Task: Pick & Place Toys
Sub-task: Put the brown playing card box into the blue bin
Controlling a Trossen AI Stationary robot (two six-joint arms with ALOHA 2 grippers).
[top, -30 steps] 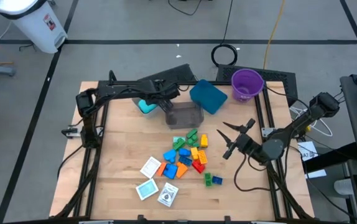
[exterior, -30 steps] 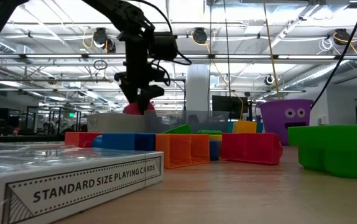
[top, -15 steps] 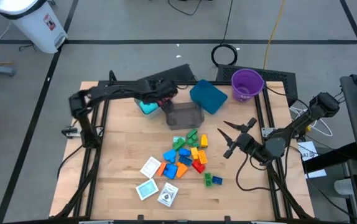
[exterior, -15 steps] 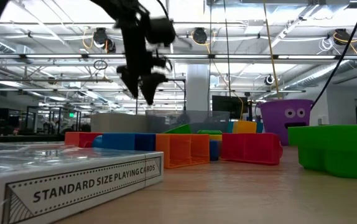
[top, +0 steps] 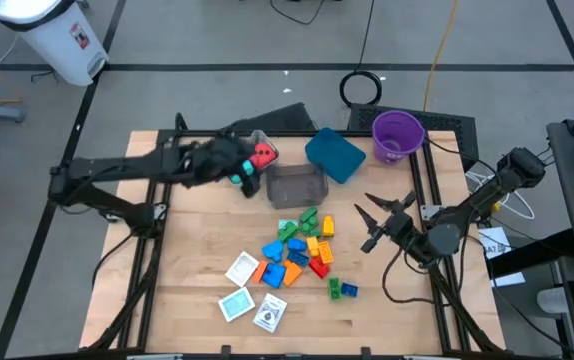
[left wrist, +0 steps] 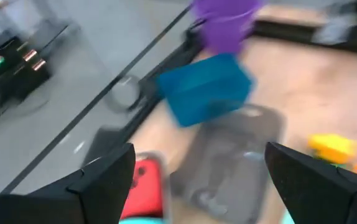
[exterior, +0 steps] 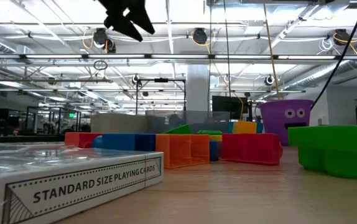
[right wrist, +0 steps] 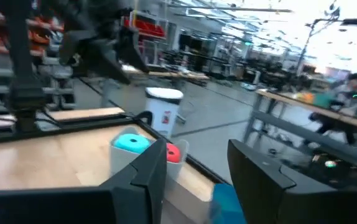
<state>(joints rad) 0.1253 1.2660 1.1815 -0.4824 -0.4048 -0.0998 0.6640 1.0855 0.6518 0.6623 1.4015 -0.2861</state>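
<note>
Left hand (top: pixel 239 163) open, raised beside red cube (top: pixel 264 157)

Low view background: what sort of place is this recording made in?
Probably a large open lab or industrial workshop. Exposed ceiling trusses with hanging cables run overhead, workbenches with a seated person stand beyond the wooden table, and the floor is bare concrete with a white bin.

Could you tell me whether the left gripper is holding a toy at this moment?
No, the left gripper is open with nothing between its fingers, and the red cube sits in the bin.
</note>
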